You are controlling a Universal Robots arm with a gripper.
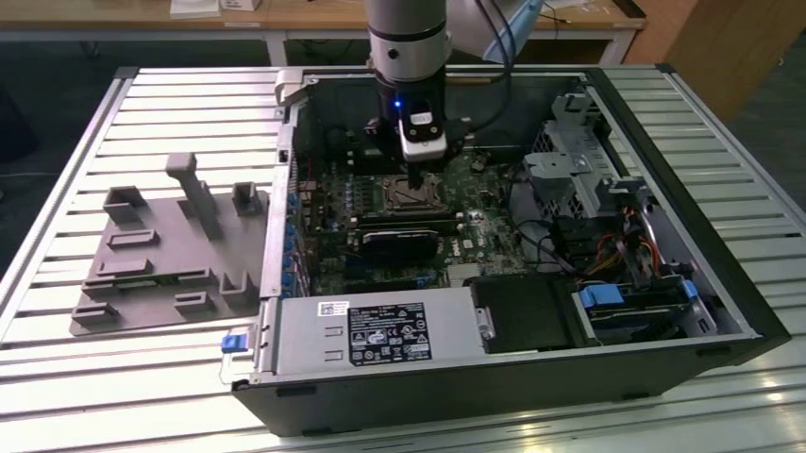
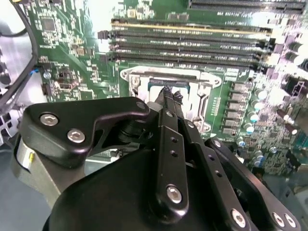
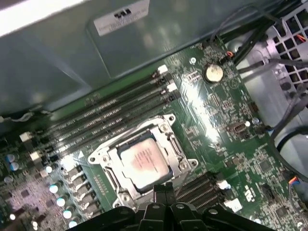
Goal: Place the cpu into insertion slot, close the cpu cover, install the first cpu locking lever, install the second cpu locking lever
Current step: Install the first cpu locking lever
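Exterior view: claw [image 1: 417, 173] is hanging inside the open computer case [image 1: 705, 311] on the tabletop [image 1: 75, 359], just above the insertion slot [image 1: 410, 195].
Second wrist view: claw [image 2: 171, 96] fingers are pressing together, tips at the cpu cover [image 2: 207, 79].
First wrist view: cpu [image 3: 143, 160] is sitting in its slot, cover [image 3: 180, 153] lying closed around it.
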